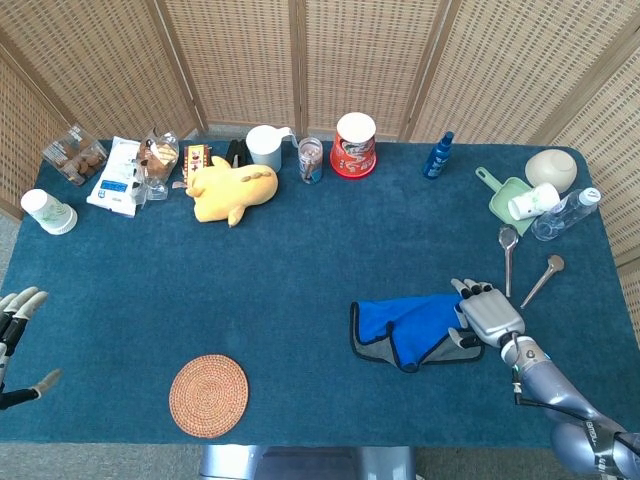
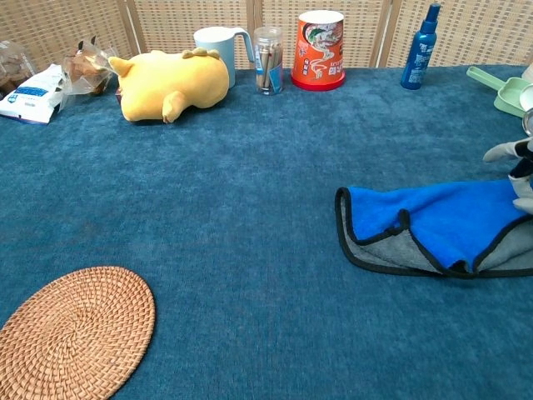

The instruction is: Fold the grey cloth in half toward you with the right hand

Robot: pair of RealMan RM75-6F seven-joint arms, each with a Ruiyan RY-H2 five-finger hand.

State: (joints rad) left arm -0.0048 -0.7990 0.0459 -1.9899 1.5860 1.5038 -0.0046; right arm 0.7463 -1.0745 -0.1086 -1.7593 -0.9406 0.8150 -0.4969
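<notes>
Fingers of the right hand (image 1: 488, 315) are half curled and hold nothing; it sits at the right edge of the cloth (image 1: 410, 328), its thumb touching the fabric. The cloth lies folded on the table (image 1: 300, 260), blue side up over a grey layer with black trim, near the front right. Two spoons (image 1: 508, 255) lie just beyond the hand. At the far left edge, the left hand (image 1: 18, 318) is open and empty. A woven coaster (image 1: 208, 396) sits near the front.
</notes>
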